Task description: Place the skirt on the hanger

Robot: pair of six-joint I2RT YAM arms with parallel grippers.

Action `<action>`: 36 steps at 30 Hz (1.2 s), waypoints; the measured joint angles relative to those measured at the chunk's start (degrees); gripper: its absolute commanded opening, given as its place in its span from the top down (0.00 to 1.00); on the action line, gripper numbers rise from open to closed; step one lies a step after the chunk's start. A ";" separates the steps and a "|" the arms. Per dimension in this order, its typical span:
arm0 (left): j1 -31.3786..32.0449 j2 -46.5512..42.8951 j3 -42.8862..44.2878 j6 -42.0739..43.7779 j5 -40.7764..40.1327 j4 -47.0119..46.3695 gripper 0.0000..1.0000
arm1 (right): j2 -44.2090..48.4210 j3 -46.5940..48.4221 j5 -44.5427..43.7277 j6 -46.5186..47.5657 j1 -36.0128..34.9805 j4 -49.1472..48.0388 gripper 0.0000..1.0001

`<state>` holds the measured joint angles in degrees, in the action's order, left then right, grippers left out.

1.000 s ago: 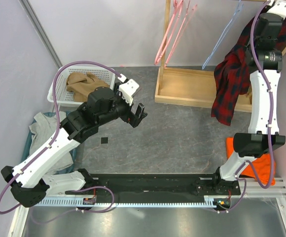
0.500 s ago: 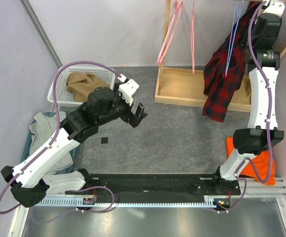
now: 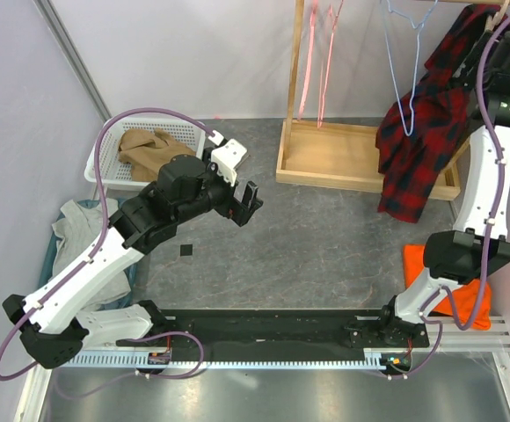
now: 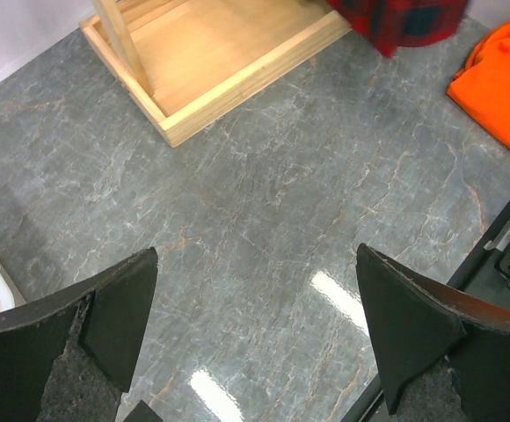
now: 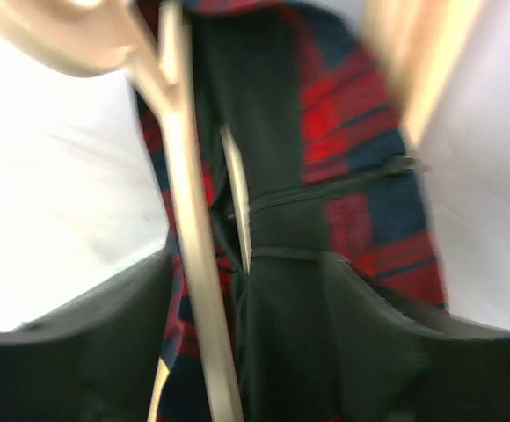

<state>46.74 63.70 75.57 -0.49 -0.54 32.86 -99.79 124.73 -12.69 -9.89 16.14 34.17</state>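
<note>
Both spread, holding nothing: left gripper (image 4: 255,255), right gripper (image 5: 248,268)

The left arm (image 3: 105,255) rises from the near left corner of the table (image 3: 325,237), bends at the elbow and reaches toward the table's middle. The left gripper (image 3: 248,204) is tilted down over the surface, its dark fingers (image 4: 105,325) spread wide. The right arm (image 3: 488,176) stands stretched almost straight up from the near right corner toward the far right one, with the right gripper (image 5: 246,334) raised high and its jaws parted.
</note>
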 measured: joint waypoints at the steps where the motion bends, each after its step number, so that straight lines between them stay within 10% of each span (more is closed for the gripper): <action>1: 0.00 0.11 0.00 -0.26 -0.42 -0.02 0.00 | 0.28 -0.11 0.24 -0.33 0.59 0.17 0.09; 12: -0.07 0.83 -0.26 -5.44 -10.45 -0.26 0.01 | 16.63 -6.08 12.13 -3.52 1.22 2.36 0.02; 23: -6.73 -0.33 -5.14 -13.42 -15.41 -0.90 0.01 | 45.81 -33.94 32.02 -8.09 -0.68 2.27 0.21; 36: -26.88 1.55 -9.97 -20.31 -12.24 -5.53 0.01 | 39.76 -64.43 27.12 -12.50 -26.60 -1.68 0.26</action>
<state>19.86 65.25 65.60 -20.80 -12.78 27.33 -60.03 60.29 14.44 -22.39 -10.46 32.49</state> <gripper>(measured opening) 0.993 0.735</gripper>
